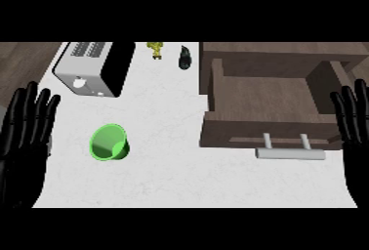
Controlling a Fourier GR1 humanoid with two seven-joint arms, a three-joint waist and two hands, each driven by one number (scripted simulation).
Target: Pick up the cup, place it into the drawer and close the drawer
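white counter (187,180), open drawer (267,100), dark wood floor (22,58)

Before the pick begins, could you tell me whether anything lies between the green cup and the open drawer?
Nothing visible does: only bare white counter separates the green cup from the open drawer; the toaster stands farther back.

One green cup (109,142), one open drawer (268,105), one toaster (92,68), two small items at counter's back edge: yellow figurine (155,49), dark bottle (185,57); two hands showed: left hand (26,141), right hand (355,132)
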